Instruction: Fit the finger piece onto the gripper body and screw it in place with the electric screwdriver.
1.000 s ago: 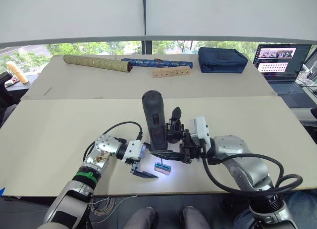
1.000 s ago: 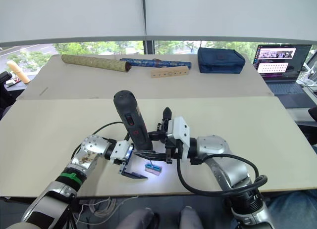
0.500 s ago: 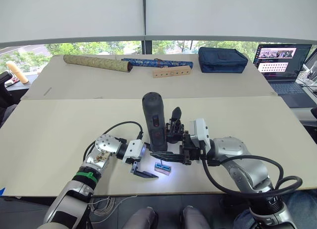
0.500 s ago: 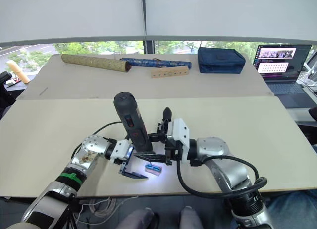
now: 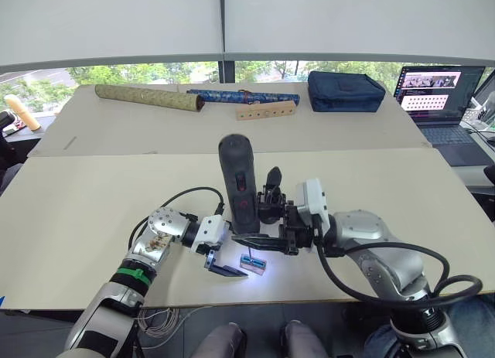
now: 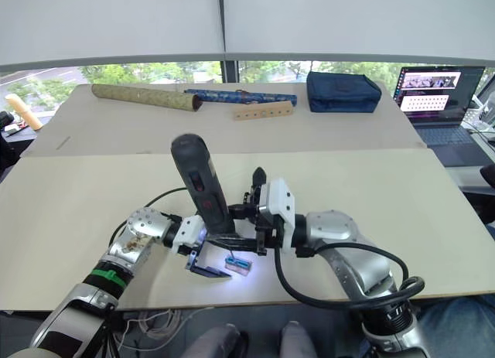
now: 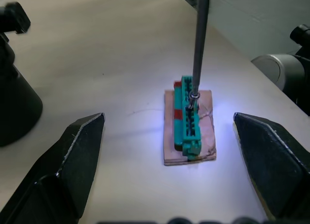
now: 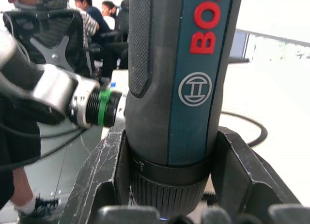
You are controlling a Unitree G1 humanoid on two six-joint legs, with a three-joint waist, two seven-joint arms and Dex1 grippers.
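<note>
My right gripper (image 5: 259, 233) is shut on the electric screwdriver (image 5: 237, 186), clamping it low on its barrel (image 8: 184, 88) and holding it upright. Its thin bit (image 7: 199, 40) touches the top of a tiny green-and-tan block (image 7: 188, 122) lit by the tip light. My left gripper (image 5: 227, 266) is open, with one finger (image 7: 72, 161) on each side of that block and neither touching it. Just behind the screwdriver stands the black gripper body (image 5: 272, 205). A pointed black finger piece (image 5: 274, 177) rises from its top.
At the table's far side lie an olive rolled tube (image 5: 147, 99), a blue rolled tube (image 5: 244, 97), a wooden strip with holes (image 5: 267, 110) and a navy pouch (image 5: 346, 91). A laptop (image 5: 437, 91) stands at the far right. The front table edge is close below the block.
The whole picture has shifted slightly. The screwdriver's top has tipped a little to the left. Both grippers and the block stay where they were.
</note>
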